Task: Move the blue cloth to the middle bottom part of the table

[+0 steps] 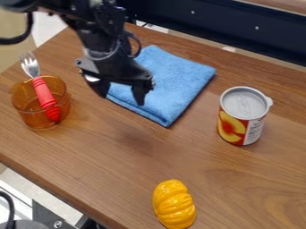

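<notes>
While the folded blue cloth [173, 80] lies ungripped at upper centre, with the black gripper [121, 93] held open over its left side, the entire move to bottom middle is judged undone.

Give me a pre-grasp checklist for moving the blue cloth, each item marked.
1. Gripper open: ok, fingers apart.
2. Gripper over cloth: ok, at its left part.
3. Fingertips touching cloth: cannot tell.
4. Cloth clear of can and glass: ok, gaps on both sides.
5. Middle bottom of table free: not ok, yellow toy sits there.
</notes>
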Action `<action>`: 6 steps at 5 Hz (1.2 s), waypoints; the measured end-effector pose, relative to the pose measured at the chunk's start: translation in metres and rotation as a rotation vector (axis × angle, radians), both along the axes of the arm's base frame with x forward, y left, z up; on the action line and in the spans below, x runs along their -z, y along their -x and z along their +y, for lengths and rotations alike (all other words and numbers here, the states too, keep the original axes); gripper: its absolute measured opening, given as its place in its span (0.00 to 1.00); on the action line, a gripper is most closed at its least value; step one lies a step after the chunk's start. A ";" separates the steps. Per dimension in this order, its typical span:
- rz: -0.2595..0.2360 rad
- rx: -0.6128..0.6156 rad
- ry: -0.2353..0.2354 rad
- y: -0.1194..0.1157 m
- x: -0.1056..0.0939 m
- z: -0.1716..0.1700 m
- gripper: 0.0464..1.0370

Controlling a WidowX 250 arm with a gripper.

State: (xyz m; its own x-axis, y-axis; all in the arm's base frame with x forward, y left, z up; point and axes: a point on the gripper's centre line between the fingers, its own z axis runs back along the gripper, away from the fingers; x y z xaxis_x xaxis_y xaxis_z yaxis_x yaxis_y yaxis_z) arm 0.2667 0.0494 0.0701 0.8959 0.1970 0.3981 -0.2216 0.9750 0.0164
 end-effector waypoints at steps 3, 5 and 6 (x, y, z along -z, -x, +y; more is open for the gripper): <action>0.050 0.080 -0.066 -0.063 0.007 0.008 0.68; 0.124 0.117 -0.065 -0.089 0.031 0.011 0.16; 0.137 0.156 -0.053 -0.092 0.040 0.009 0.02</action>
